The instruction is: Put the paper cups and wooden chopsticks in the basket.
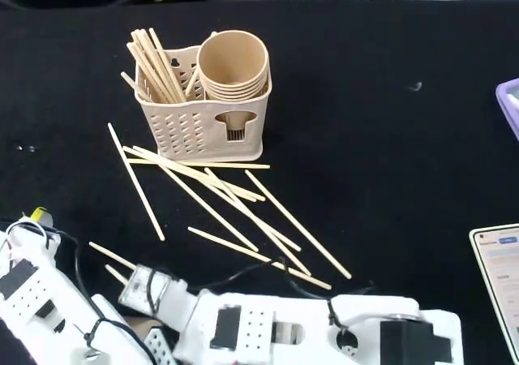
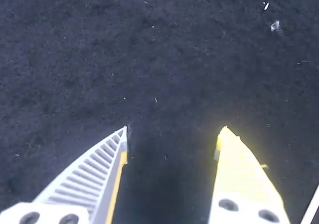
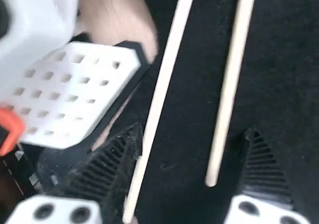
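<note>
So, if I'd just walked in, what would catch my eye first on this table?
The beige basket left of centre on the black table stands out, holding a stack of paper cups and a bunch of chopsticks. In front of it, loose chopsticks lie fanned across the table. The right gripper hangs open close above two of them.

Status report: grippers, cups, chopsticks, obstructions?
Left gripper open over bare black cloth. Right gripper open, straddling two thin wooden chopsticks, white perforated arm housing close beside. Stacked tan paper cups in beige slotted plastic basket; more chopsticks loose on cloth.
</note>
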